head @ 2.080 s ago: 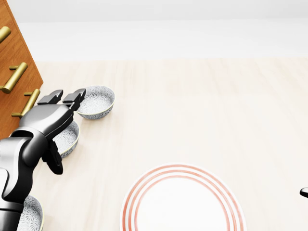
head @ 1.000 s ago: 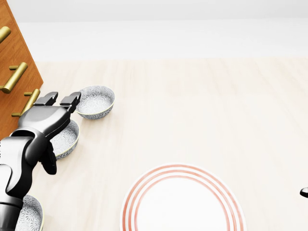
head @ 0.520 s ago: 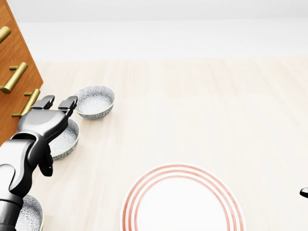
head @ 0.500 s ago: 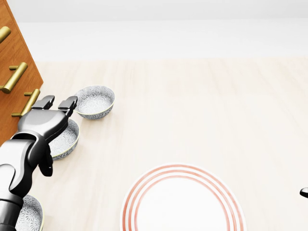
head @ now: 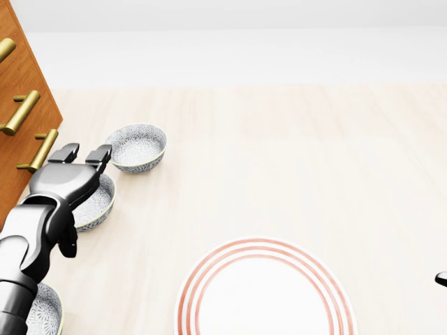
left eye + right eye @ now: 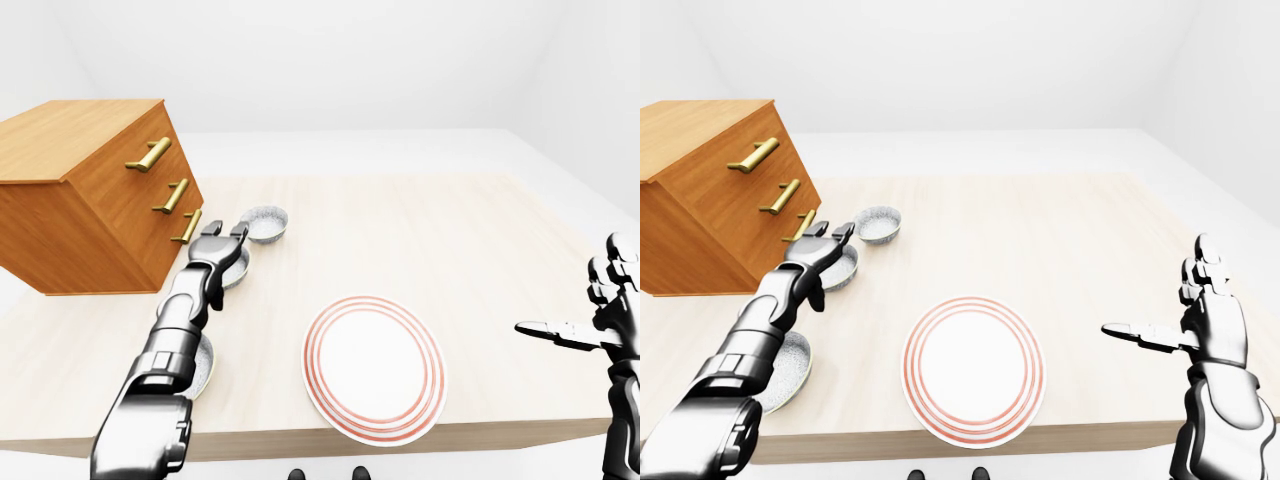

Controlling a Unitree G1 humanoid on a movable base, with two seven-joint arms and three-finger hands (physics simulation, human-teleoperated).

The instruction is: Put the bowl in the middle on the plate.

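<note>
Three patterned bowls stand in a row at the left of the head view. The middle bowl (image 5: 98,202) lies between the upper bowl (image 5: 138,147) and the lower bowl (image 5: 43,309), which my forearm partly hides. My left hand (image 5: 84,163) hovers open over the middle bowl's left half, fingers pointing up the view and closed round nothing. The red-ringed white plate (image 5: 264,293) sits at the bottom centre with nothing on it. My right hand (image 6: 1185,325) hangs open over the table's right side, fingers spread.
A wooden drawer chest (image 6: 90,200) with brass handles stands just left of the bowls, close to my left hand. The light wooden table (image 6: 450,240) ends at its near edge just below the plate in the left-eye view.
My left hand has drifted left and down the head view, off the upper bowl's rim and over the middle bowl. Bowls, plate and camera have not moved.
</note>
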